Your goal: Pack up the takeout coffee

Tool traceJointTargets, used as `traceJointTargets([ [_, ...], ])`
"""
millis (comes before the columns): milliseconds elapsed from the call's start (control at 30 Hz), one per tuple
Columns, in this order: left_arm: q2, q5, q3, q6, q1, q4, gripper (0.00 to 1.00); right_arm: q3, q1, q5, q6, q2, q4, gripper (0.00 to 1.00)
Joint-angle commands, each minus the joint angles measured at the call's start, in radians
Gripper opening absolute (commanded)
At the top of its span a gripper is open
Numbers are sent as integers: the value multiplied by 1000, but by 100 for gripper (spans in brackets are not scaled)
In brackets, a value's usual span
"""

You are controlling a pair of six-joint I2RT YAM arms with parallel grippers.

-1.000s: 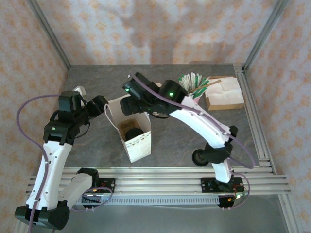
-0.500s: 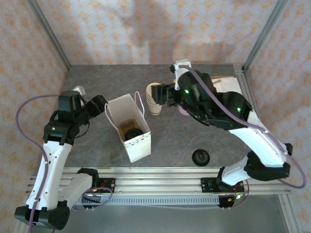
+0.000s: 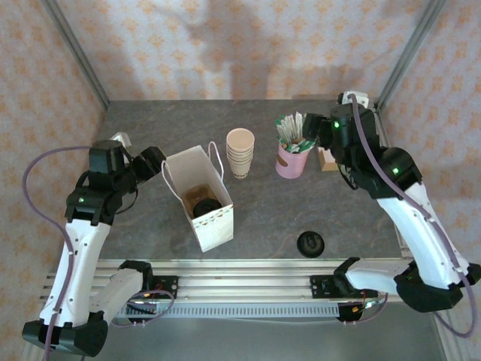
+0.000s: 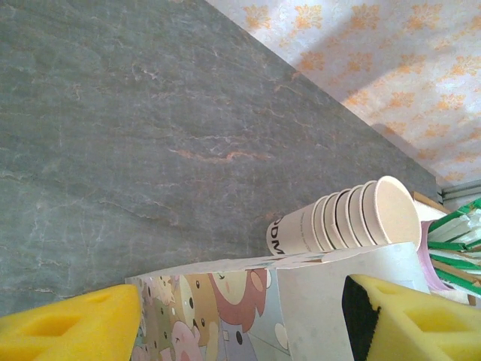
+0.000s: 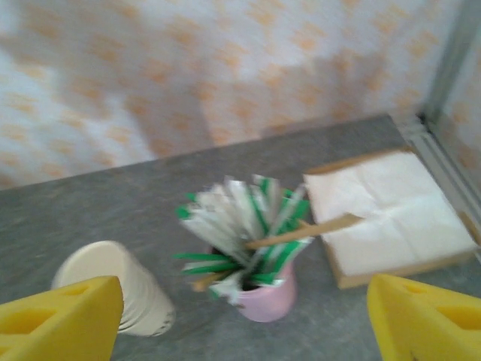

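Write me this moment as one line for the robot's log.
takeout coffee: in white bag | left gripper: open at bag | right gripper: open, near pink cup

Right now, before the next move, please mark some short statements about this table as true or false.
1. The small tan paper cup with the round black lid stands inside the white paper bag. True.
2. The stack of lidless tan paper cups lies on its side. False: it stands upright.
3. The loose round black plastic lid lies on the grey table. True.
4. The right tool grips the pink cup of green-white sachets. False: it is open and holds nothing.
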Motion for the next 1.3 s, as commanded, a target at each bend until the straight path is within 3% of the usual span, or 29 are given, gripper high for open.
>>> traceJointTargets([
  [0, -14, -31, 33, 7, -8, -25, 73, -50, -108, -85, 32, 1, -41, 86],
  [100, -18, -31, 31, 8, -9, -28, 73, -93, -221, -172, 34, 1, -2, 93],
  [267, -26, -28, 26, 4, -9, -29, 73, -189, -377, -402, 105, 4, 124, 94],
  [400, -29, -25, 24, 4, -9, -32, 73, -243, -434, -486, 152, 27, 222, 89],
  [600, -38, -25, 21, 1, -8, -34, 73, -249, -441, -525, 156, 86, 322, 81],
  [867, -46, -23, 26, 2, -8, -36, 73, -247, -444, -518, 158, 161, 348, 60],
  [967, -46, -21, 24, 2, -8, -34, 73, -252, -444, -494, 143, 160, 358, 45],
  [1100, -47, -20, 21, -1, -9, -29, 73, -228, -444, -515, 119, 155, 333, 16],
  [1267, -49, -19, 25, 1, -9, -28, 73, -179, -444, -489, 73, 109, 277, 3],
])
